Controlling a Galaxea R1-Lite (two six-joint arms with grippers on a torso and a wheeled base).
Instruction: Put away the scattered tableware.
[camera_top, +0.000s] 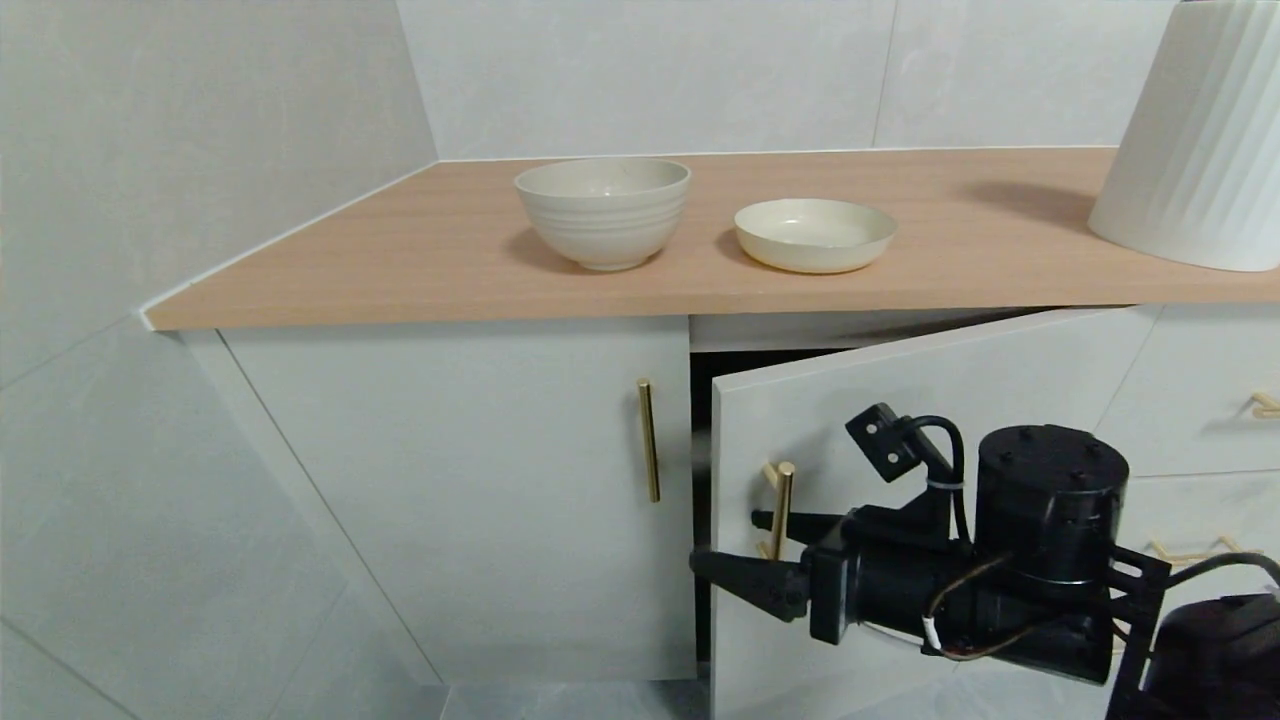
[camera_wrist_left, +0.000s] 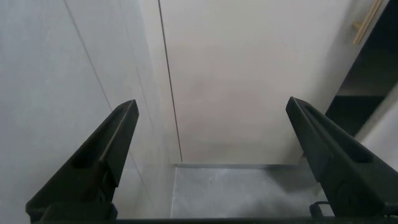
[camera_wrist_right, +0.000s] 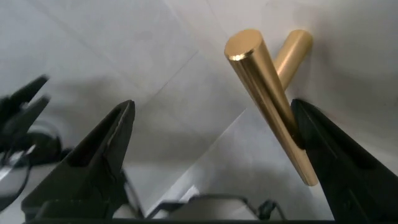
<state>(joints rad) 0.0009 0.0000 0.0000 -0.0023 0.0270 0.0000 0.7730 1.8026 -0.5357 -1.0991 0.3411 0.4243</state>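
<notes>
On the wooden countertop (camera_top: 400, 270) stand a deep cream bowl (camera_top: 603, 211) and, to its right, a shallow cream dish (camera_top: 815, 233). Below them the right cabinet door (camera_top: 960, 400) stands ajar, with a dark gap beside it. My right gripper (camera_top: 725, 540) is open at that door's gold handle (camera_top: 781, 505). From the right wrist, the handle (camera_wrist_right: 270, 99) lies between the fingers of the gripper (camera_wrist_right: 211, 109), close to one of them. My left gripper (camera_wrist_left: 211, 104) is open and holds nothing, low in front of the closed left door (camera_wrist_left: 249, 81).
The left door (camera_top: 460, 480) is shut and has its own gold handle (camera_top: 648, 440). A tall white ribbed vessel (camera_top: 1200, 140) stands at the counter's right end. Drawers with gold pulls (camera_top: 1265, 403) lie right of the open door. Tiled walls close off the left and back.
</notes>
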